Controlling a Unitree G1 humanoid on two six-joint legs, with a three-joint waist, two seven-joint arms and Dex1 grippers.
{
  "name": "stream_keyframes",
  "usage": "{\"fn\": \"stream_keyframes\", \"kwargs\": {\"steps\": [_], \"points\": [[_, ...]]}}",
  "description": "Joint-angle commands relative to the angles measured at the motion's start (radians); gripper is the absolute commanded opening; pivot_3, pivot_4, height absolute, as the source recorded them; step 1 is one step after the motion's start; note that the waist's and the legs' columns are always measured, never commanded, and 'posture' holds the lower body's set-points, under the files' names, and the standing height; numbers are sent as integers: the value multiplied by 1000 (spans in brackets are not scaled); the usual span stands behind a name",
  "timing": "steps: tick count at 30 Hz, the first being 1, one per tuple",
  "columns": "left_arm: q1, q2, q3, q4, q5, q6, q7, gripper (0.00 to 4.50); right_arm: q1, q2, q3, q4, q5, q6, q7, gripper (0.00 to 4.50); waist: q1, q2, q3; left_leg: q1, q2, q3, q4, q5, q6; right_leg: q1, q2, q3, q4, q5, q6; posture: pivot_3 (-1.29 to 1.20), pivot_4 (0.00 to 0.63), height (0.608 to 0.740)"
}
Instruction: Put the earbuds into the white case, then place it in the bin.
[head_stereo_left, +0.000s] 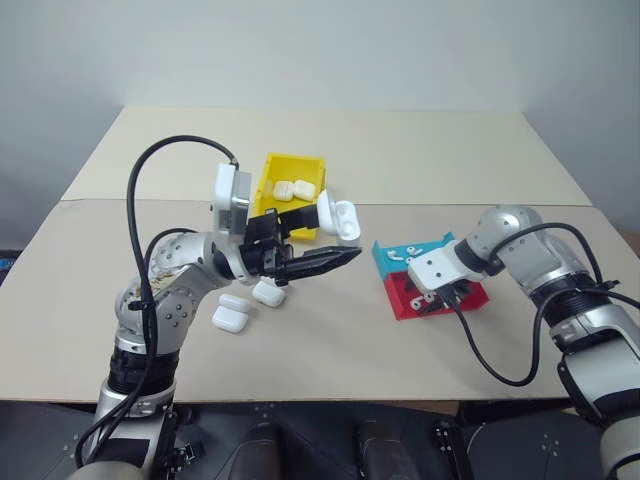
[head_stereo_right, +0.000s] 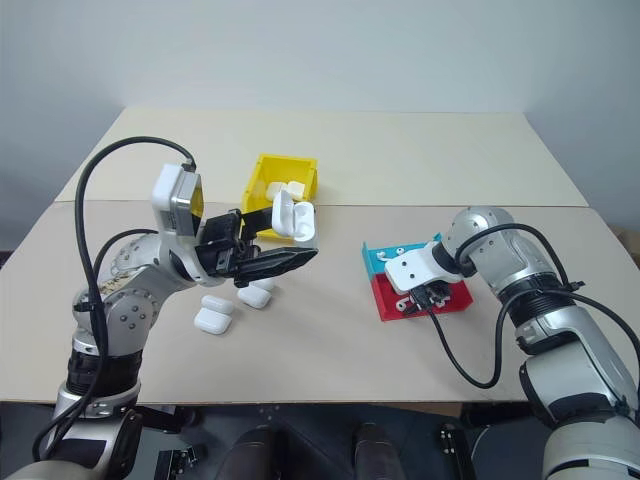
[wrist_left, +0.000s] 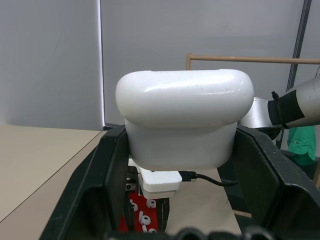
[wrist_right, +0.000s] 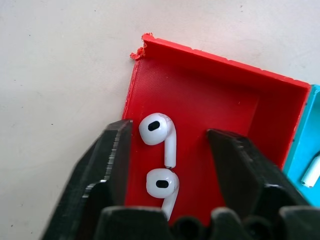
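Note:
My left gripper (head_stereo_left: 338, 236) is raised above the table and shut on a white case (head_stereo_left: 341, 218) whose lid stands open. In the left wrist view the case (wrist_left: 185, 115) sits clamped between the two black fingers (wrist_left: 100, 175). My right gripper (wrist_right: 172, 134) points down into the red tray (wrist_right: 210, 85), open, its fingers on either side of two white earbuds (wrist_right: 157, 131) lying there without touching them. The yellow bin (head_stereo_left: 273, 168) stands behind the left gripper with two white cases (head_stereo_left: 291, 188) in it.
A teal tray (head_stereo_left: 384, 256) with more earbuds adjoins the red tray (head_stereo_left: 400, 302) on its far side. Two loose white cases (head_stereo_left: 232, 319) lie on the table under my left arm. Black cables loop off both wrists.

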Motion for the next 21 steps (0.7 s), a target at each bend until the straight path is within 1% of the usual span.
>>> {"fn": "stream_keyframes", "kwargs": {"steps": [1, 2, 3, 4, 9, 12, 17, 19, 21], "points": [[-4, 9, 18, -42, -30, 0, 8, 2789, -7, -6, -5, -3, -2, -34, 43, 1380, 0, 0, 0, 0, 0, 0, 0, 0, 0, 0, 0, 0, 0, 0, 0, 0, 150, 740], [-3, 11, 19, -44, -32, 2, 9, 2789, -5, -8, -5, -5, -4, -35, 42, 895, 0, 0, 0, 0, 0, 0, 0, 0, 0, 0, 0, 0, 0, 0, 0, 0, 150, 740], [-3, 13, 19, -46, -35, 3, 10, 2789, -3, -8, -5, -5, -6, -36, 40, 728, 0, 0, 0, 0, 0, 0, 0, 0, 0, 0, 0, 0, 0, 0, 0, 0, 150, 740], [-3, 15, 19, -46, -37, 3, 11, 2789, -1, -9, -5, -6, -7, -35, 38, 660, 0, 0, 0, 0, 0, 0, 0, 0, 0, 0, 0, 0, 0, 0, 0, 0, 150, 740], [-4, 22, 17, -45, -47, 4, 13, 2789, 21, -18, -37, -44, 17, 18, 19, 660, 0, 0, 0, 0, 0, 0, 0, 0, 0, 0, 0, 0, 0, 0, 0, 0, 150, 740], [-3, 25, 15, -40, -51, 2, 6, 2789, 46, -44, -106, -136, 82, 132, 13, 660, 0, 0, 0, 0, 0, 0, 0, 0, 0, 0, 0, 0, 0, 0, 0, 0, 150, 740], [-15, 22, 9, -13, -53, -7, -28, 2789, 149, -115, -317, -464, 347, 531, 0, 660, 5, 1, 1, -1, 0, 0, 0, 0, 0, 0, 0, 0, 0, 0, 0, 0, 150, 740], [-28, 15, 1, 10, -43, -14, -40, 2789, 226, -138, -439, -606, 497, 685, -37, 660, 10, 1, 1, 0, 0, -1, 0, 0, 0, 0, 0, -1, 0, 0, 0, 0, 150, 740], [-39, 7, -8, 36, -28, -26, -55, 2789, 300, -126, -568, -712, 625, 800, -112, 660, 16, 1, 1, 0, 0, -1, 0, 0, 0, 1, 0, -1, -1, 0, 0, 0, 150, 740]]}}
